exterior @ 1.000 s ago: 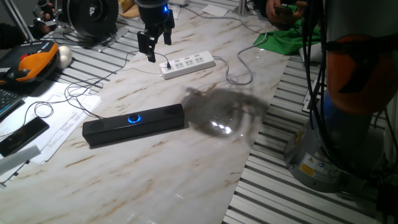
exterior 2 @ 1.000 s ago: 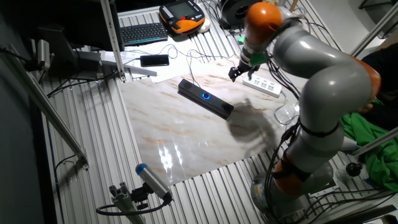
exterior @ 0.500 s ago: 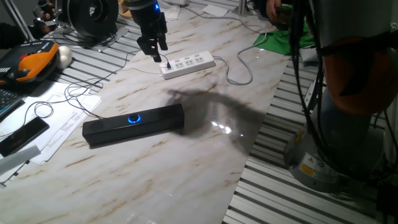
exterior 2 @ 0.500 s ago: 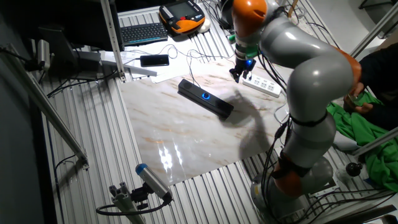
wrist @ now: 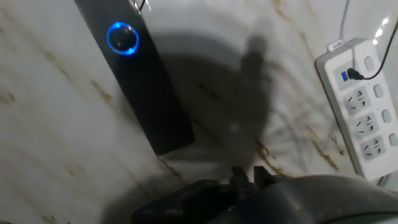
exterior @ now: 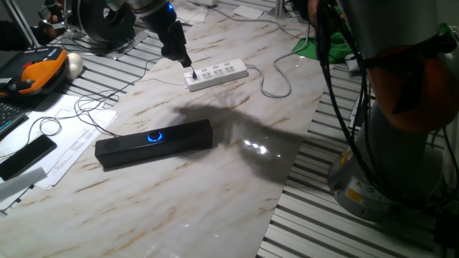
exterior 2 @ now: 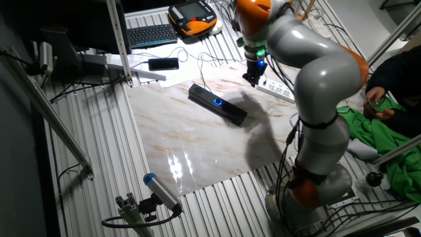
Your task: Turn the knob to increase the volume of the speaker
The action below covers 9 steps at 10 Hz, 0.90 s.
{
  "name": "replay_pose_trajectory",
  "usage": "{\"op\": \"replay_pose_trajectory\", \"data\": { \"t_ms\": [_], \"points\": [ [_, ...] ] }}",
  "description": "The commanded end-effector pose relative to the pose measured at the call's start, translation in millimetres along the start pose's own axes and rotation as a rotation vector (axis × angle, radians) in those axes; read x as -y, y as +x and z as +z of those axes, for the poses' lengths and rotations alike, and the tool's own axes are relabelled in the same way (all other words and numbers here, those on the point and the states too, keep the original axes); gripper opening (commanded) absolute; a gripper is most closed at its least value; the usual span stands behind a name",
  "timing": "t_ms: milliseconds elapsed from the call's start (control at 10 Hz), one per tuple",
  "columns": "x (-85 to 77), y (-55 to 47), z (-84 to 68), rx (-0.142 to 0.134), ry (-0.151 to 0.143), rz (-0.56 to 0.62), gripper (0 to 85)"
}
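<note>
Marble-patterned worktop (exterior: 215,186) on a slatted metal bench. The speaker (exterior: 154,142) lies flat near the worktop's middle, its knob (exterior: 155,137) glowing blue at its centre. The pincer (exterior: 179,56) hangs above the white power strip (exterior: 216,74), well apart from the speaker; its fingers are nearly together. The other fixed view shows the whole arm arching over the worktop; the hand view shows the knob (wrist: 122,37) from above, beside the power strip (wrist: 360,106).
</note>
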<state>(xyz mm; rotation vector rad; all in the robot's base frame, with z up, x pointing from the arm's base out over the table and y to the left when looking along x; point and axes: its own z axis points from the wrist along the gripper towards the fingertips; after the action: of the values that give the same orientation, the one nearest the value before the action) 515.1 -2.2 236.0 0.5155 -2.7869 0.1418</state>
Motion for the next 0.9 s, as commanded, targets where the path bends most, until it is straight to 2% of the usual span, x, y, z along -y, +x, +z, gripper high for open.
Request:
{"op": "replay_pose_trajectory", "data": {
  "t_ms": [0,100,200,400,800],
  "points": [
    [0.9,0.0,-0.3,0.08,0.015,0.031,0.0],
    [1.6,0.0,-0.9,0.11,0.016,0.051,0.0],
    [2.8,0.1,-1.3,0.115,0.001,0.06,0.0],
    [3.2,-0.1,-2.3,0.145,-0.011,0.086,0.0],
    [3.1,0.0,-2.3,0.139,-0.018,0.088,0.0]
  ]
}}
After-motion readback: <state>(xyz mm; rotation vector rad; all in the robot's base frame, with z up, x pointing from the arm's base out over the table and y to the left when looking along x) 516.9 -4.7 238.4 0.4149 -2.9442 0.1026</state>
